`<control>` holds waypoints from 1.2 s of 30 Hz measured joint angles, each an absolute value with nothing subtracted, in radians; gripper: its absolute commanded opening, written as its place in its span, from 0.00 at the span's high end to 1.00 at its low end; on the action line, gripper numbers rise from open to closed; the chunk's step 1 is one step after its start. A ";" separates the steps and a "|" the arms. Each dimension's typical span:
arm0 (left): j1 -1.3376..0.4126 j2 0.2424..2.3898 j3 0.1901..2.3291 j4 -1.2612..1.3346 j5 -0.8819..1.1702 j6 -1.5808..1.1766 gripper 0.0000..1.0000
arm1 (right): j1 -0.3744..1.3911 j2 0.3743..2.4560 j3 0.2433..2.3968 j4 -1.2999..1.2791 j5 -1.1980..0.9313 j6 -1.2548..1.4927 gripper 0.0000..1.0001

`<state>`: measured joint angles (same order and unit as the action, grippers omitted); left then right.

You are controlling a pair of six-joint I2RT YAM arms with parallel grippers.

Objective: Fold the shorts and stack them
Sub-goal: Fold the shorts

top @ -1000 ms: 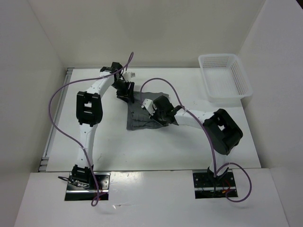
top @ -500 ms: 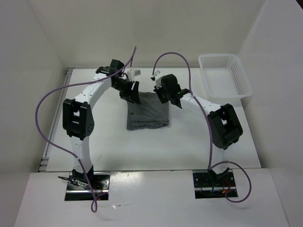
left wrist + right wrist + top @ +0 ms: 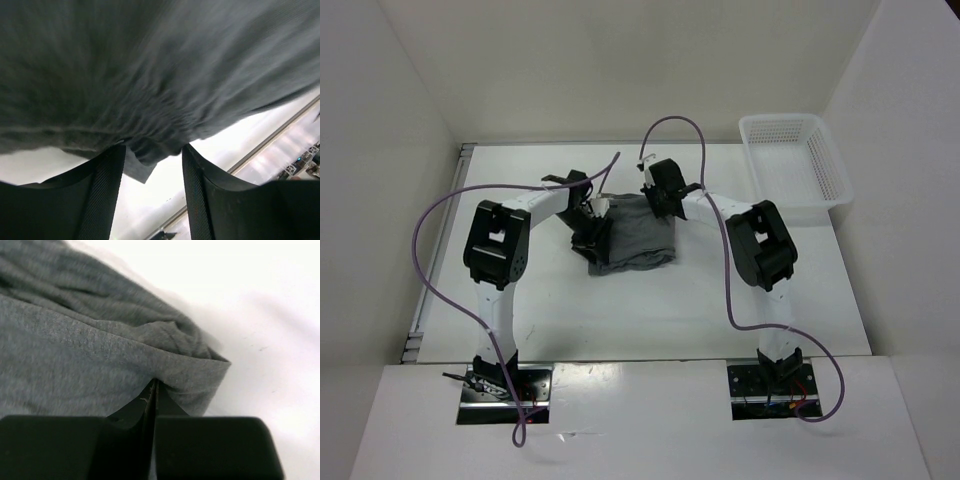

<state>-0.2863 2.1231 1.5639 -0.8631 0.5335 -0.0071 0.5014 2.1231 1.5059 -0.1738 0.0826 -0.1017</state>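
Right jaws pinched shut on the shorts (image 3: 100,355) edge; left jaws half apart, blurred cloth bunched between, grip unclear; overhead, wrists hide both

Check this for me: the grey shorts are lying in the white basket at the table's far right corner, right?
No. The top external view shows the grey shorts on the table, left of the white basket, which does sit at the table's far right corner.
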 measured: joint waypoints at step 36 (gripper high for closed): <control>0.078 1.217 1.126 -0.847 0.293 -0.004 0.15 | 0.157 0.942 1.036 -0.561 0.153 -0.225 0.01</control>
<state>0.0784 1.2171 1.1255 -0.8471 0.2932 -0.0036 0.1570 0.9421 1.0355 -0.5610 0.1532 -0.2249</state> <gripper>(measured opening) 0.826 0.990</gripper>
